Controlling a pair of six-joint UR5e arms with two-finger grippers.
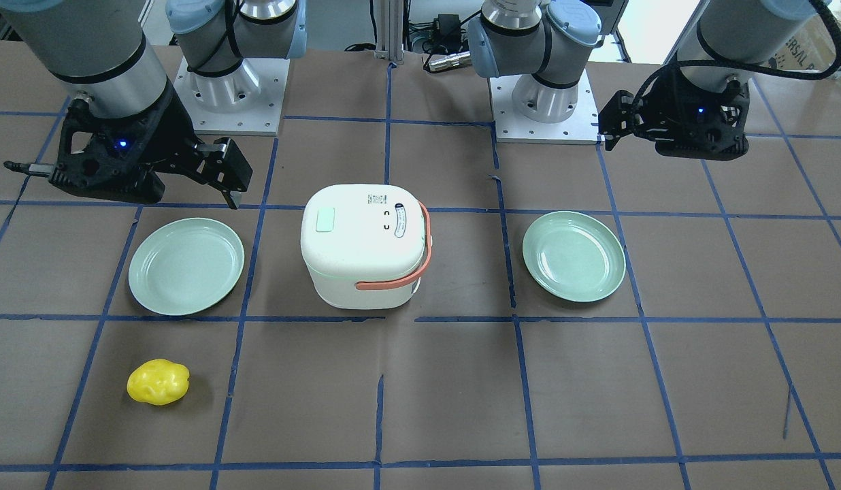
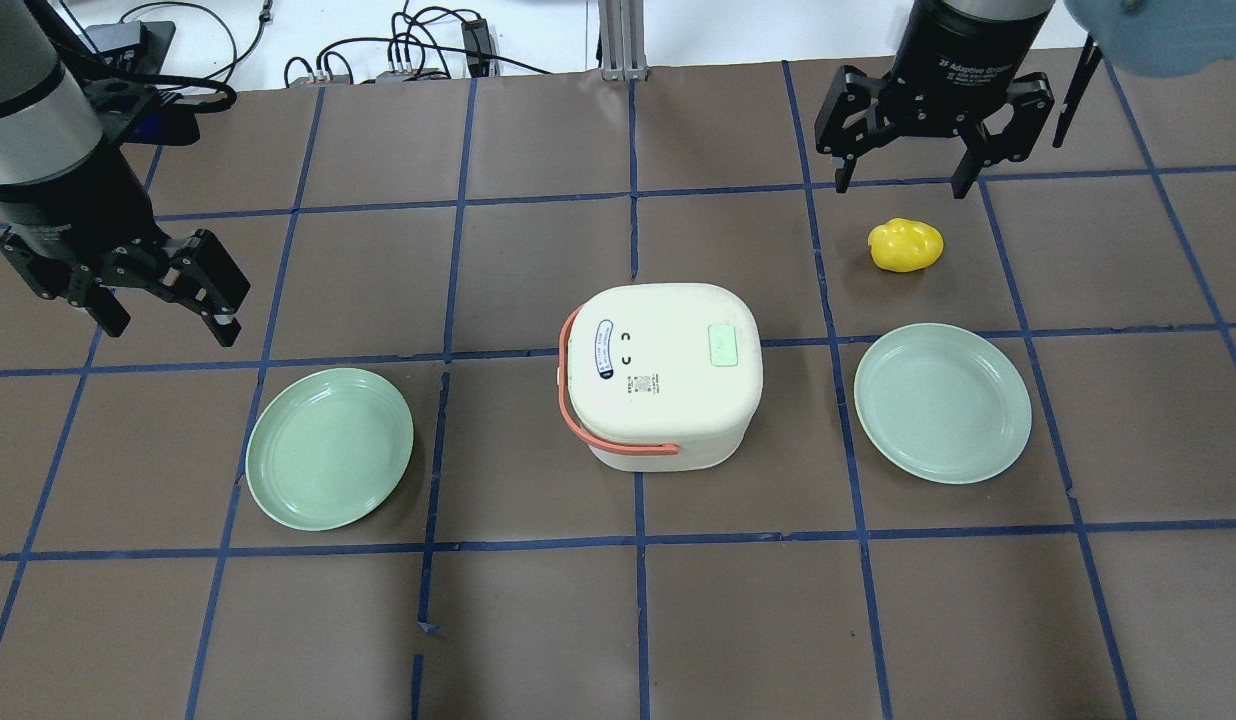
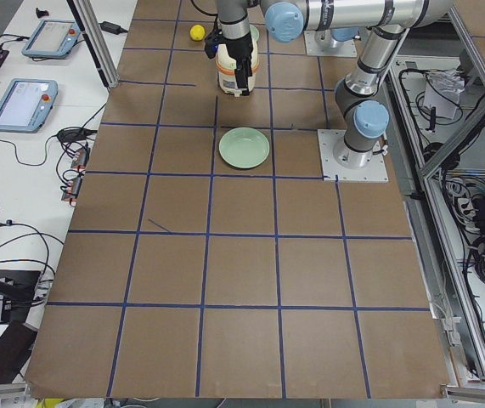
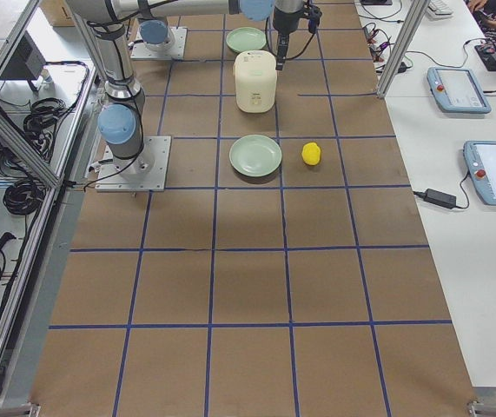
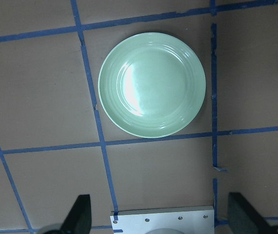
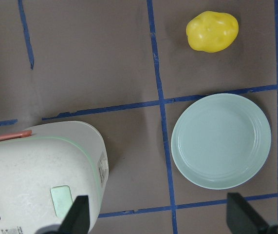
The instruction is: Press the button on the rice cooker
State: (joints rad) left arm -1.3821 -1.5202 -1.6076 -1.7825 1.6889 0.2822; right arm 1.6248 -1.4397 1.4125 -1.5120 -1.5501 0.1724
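Here, the cooker (image 2: 663, 390) sits shut at the middle of the table (image 2: 538, 620). Its orange handle (image 2: 578, 425) is folded down round the lid, and a mint-green button (image 2: 723, 345) shows on the lid's right part. A left plate (image 2: 330, 448) and a right plate (image 2: 943, 402) lie either side, both apart from it. A yellow lump (image 2: 906, 245) lies just beyond the right plate, farther from the robot. The left gripper (image 2: 168, 322) hangs with fingers spread above the left plate. The right gripper (image 2: 903, 182), also spread and holding nothing, hovers past the lump.
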